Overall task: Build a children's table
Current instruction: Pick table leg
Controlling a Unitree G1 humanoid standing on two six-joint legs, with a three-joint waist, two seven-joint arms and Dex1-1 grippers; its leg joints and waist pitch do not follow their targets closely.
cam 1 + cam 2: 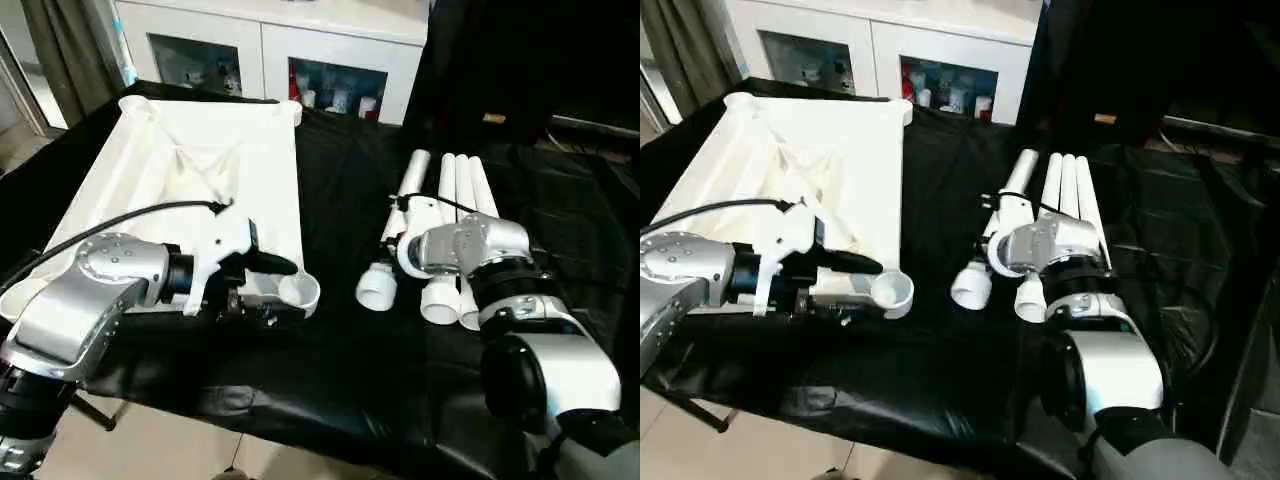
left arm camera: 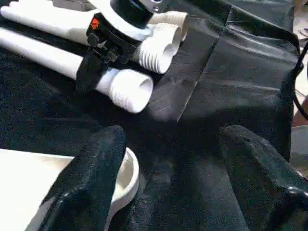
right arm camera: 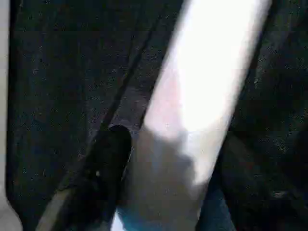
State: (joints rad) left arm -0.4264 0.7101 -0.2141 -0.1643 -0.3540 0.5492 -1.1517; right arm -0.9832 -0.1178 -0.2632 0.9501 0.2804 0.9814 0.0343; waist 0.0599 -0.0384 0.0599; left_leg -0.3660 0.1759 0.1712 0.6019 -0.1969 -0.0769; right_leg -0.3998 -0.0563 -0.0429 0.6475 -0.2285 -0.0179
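Tabletop lies upside down on black cloth, left side. Left gripper at its near corner socket, jaws spread, one finger by the socket rim, holding nothing. Four legs lie side by side, right. Right gripper straddles the leftmost leg, fingers either side; grip cannot be told.

One white tabletop is seen lying underside up, with one round corner socket visible at its near corner. Four white tube legs are counted beside it. Two grippers are counted, left and right.
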